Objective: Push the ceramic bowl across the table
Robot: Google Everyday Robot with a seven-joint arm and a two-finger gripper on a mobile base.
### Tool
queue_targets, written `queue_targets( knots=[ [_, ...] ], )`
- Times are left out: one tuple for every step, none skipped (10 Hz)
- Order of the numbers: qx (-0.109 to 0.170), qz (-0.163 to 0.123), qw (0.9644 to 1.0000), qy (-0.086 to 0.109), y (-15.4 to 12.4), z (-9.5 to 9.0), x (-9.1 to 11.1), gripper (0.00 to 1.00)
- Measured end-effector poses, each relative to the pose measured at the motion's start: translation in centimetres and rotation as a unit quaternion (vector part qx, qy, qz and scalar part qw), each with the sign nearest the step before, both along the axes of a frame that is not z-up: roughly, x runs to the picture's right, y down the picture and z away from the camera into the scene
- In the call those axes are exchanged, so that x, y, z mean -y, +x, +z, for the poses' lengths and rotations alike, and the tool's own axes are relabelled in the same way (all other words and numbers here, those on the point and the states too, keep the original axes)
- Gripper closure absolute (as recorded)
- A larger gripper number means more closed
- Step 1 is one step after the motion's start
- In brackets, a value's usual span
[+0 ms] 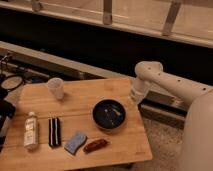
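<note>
The ceramic bowl [109,115] is round, dark and glossy, and sits right of centre on the bamboo table [80,104]. My gripper [135,96] hangs from the white arm at the table's right edge, just above and to the right of the bowl, apart from it. It holds nothing that I can see.
A small white cup [55,88] stands at the back left. A white bottle [31,130], a black striped packet [54,131], a blue sponge [75,142] and a reddish-brown snack [95,145] lie along the front. A dark ledge and railing run behind the table.
</note>
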State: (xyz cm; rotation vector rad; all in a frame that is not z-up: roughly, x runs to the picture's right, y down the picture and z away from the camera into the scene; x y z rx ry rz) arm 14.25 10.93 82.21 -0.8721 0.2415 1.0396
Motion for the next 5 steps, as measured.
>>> queue_targets(
  knots=[
    [0.0,0.002,1.0,0.003,-0.4,0.2,0.3,0.94],
    [-0.013,0.002,0.9999,0.002,0.2,0.2,0.2,0.94],
    [-0.033,0.001,0.9995,0.006,1.1,0.6,-0.3,0.94],
    [-0.049,0.001,0.9988,0.009,1.8,1.0,-0.8,0.94],
    [-0.067,-0.001,0.9976,0.014,2.2,1.8,-1.5,0.94]
  ],
)
